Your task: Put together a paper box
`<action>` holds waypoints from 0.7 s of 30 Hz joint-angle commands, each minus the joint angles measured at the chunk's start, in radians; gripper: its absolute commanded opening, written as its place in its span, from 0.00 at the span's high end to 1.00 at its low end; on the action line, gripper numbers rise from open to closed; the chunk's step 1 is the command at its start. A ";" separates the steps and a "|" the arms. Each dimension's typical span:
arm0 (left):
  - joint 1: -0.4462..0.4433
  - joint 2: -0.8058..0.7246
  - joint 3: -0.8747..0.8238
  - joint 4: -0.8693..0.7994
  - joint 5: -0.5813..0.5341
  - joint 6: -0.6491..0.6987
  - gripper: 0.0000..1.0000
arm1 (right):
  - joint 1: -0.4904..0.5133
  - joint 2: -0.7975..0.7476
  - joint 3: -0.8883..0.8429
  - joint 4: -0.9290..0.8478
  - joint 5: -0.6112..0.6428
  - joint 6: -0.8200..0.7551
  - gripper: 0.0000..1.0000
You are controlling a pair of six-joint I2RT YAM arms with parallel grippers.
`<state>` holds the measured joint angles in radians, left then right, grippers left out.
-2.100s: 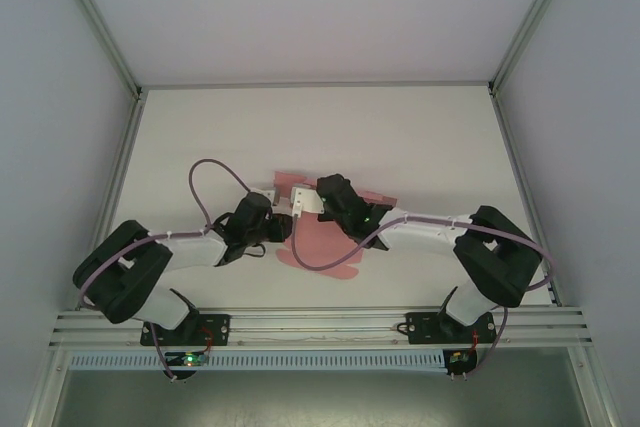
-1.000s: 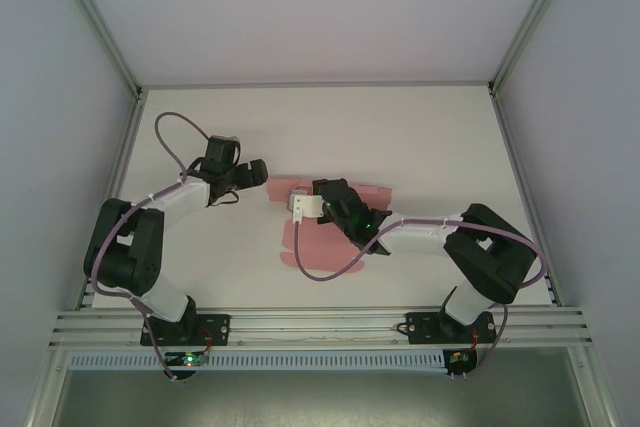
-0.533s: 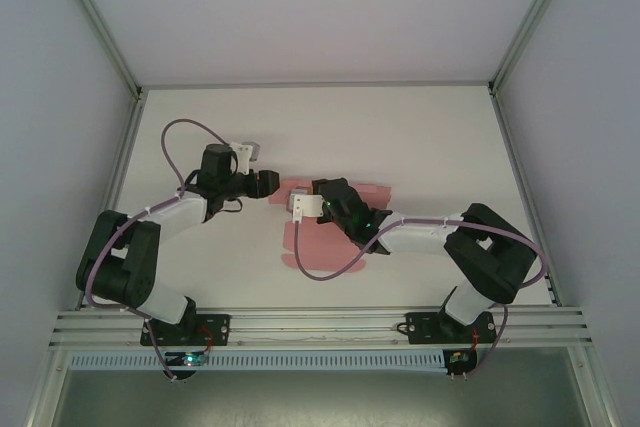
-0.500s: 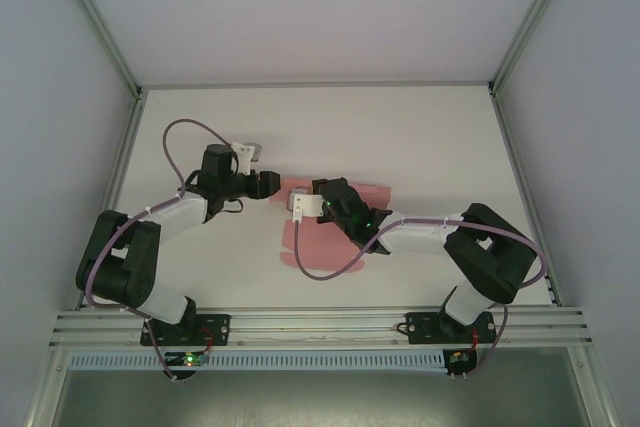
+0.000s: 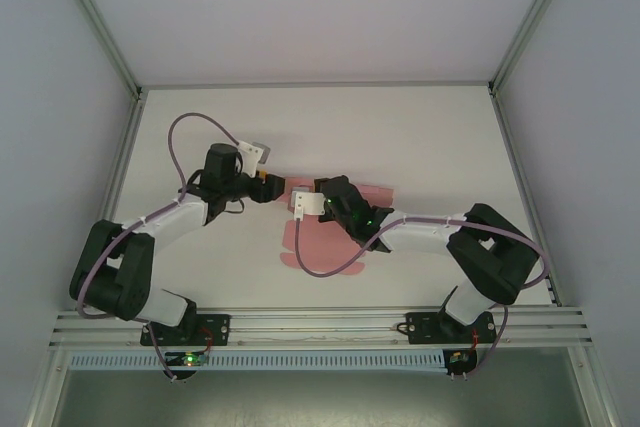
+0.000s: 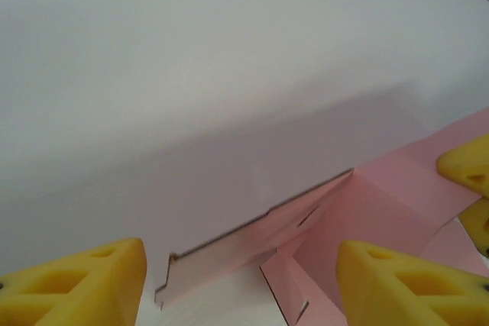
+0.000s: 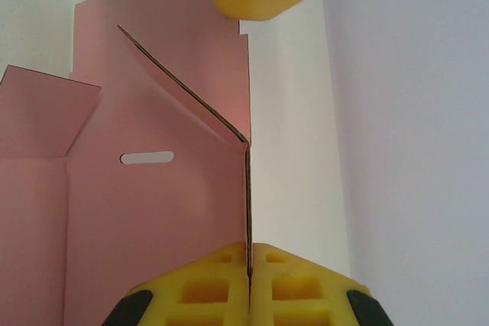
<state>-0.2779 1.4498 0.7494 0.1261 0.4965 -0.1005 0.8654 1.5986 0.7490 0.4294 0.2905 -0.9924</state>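
Pink box (image 7: 153, 204) on bench (image 5: 400, 137), part-folded; right fingers (image 7: 206, 288) clenched on its raised flap edge; left fingers (image 6: 76, 280) spread, empty, just beside its far-left flap.

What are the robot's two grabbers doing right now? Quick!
Left gripper: open, holding nothing.
Right gripper: shut on an upright wall of the paper box.

- the table (image 5: 400, 137) was white and matte.
- a pink box (image 5: 322, 245) lay on it near the middle, as a part-folded, creased sheet with flaps.
- most of the sheet lay flat; several panels stood upright beside a small slot.
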 commanded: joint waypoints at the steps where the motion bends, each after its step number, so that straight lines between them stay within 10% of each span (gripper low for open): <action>1: 0.010 0.037 0.059 -0.087 0.055 0.096 0.35 | -0.015 -0.017 -0.002 -0.079 -0.065 0.040 1.00; 15: 0.049 0.248 0.363 -0.547 0.331 0.417 0.41 | -0.054 -0.044 0.004 -0.134 -0.133 0.053 1.00; 21: 0.033 0.290 0.401 -0.591 0.267 0.406 0.52 | -0.056 -0.042 0.009 -0.133 -0.132 0.054 1.00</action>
<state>-0.2356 1.7332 1.1080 -0.3664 0.7578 0.2653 0.8150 1.5620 0.7509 0.3626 0.1852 -0.9710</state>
